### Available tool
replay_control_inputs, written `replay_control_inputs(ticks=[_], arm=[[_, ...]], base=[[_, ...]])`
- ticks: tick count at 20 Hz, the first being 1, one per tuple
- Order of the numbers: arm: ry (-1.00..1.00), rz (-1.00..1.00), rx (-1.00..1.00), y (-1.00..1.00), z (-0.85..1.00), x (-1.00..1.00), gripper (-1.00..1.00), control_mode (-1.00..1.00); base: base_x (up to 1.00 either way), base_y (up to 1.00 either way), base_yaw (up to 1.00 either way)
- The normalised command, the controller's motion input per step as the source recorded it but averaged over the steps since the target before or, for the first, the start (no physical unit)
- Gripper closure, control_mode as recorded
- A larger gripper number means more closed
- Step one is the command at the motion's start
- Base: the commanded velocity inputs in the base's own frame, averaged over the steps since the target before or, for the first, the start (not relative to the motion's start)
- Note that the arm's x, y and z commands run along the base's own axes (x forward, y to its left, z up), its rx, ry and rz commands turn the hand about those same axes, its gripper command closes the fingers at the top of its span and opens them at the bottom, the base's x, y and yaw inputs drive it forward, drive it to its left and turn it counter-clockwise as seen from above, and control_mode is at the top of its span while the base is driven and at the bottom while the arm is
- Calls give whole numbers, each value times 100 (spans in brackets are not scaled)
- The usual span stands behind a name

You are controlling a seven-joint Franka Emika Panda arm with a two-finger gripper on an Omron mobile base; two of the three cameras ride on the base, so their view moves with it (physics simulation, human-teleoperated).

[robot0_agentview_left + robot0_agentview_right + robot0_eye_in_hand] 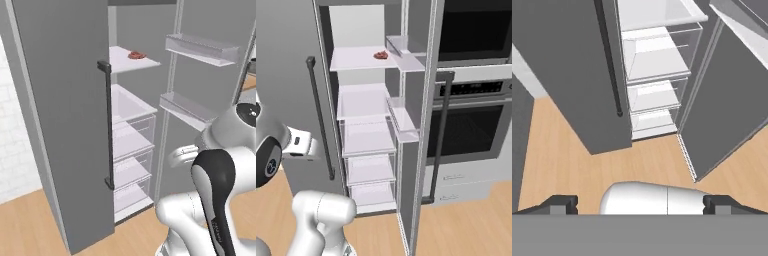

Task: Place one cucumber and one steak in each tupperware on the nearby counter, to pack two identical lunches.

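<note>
At the bottom of the hand view the end effector [640,204] is seen with its fingertips [559,204] spread fully wide and nothing held between them, aimed down at the wooden floor [562,155] in front of the open fridge. Just beyond, at mid frame, the dark fridge door [60,115] with its vertical handle [107,125] is seen shut at the left of the left base view, and the stack of clear drawers [368,165] is shown bare. Farther up and back, one steak [381,55] is spotted lying on the top shelf [356,59], near the upper centre of the right base view, well apart from the end effector. No cucumber, tupperware or table can be made out here. Trouble is judged likely on the reach: the steak sits high and deep, so the arm could be knocked against a door edge or the shelf lip, and a flat piece could be pushed backward rather than pinched.
</note>
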Motion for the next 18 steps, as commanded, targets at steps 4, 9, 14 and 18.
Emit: replay_control_inputs(ticks=[4,9,14,18], arm=[[0,0,0,0,0,0,-100,100],[0,0,0,0,0,0,-100,100],[0,0,0,0,0,0,-100,100],[0,0,0,0,0,0,-100,100]], base=[[74,-14,-5],[54,-55,-1],[37,-27,0],[34,64,0]])
